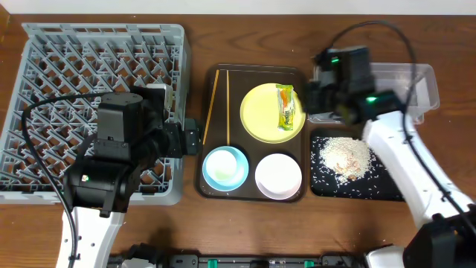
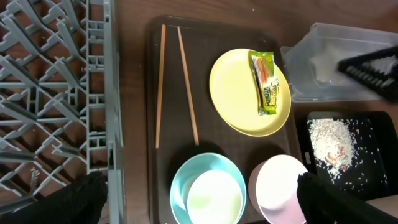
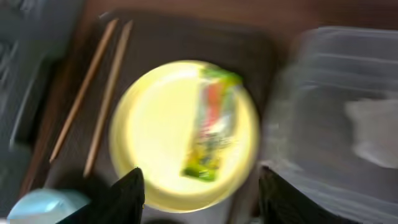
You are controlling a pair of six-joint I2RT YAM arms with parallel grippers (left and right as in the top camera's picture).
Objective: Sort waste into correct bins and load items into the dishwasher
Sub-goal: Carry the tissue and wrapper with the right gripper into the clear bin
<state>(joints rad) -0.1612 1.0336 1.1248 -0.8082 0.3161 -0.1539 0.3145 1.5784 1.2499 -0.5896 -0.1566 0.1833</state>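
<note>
On the brown serving tray the yellow plate (image 1: 266, 112) holds the green and orange snack wrapper (image 1: 285, 106). My right gripper (image 3: 202, 199) hangs open just above the plate's near edge, nothing between its fingers; that view is blurred. A whitish scrap (image 3: 373, 134), seemingly the paper, lies in the clear tub (image 1: 428, 82). Chopsticks (image 1: 212, 97) lie along the tray's left side. The light blue bowl (image 1: 225, 165) holds the white cup (image 2: 214, 196), next to the white bowl (image 1: 279, 176). My left gripper (image 2: 202, 205) is open over the right edge of the grey rack. The grey dishwasher rack (image 1: 104, 45) stands at left.
The black tray (image 1: 320, 186) at front right carries a heap of rice-like grains (image 1: 343, 156). The brown serving tray (image 1: 230, 74) sits between the rack and the two bins. My left arm's body reaches over the rack's right half.
</note>
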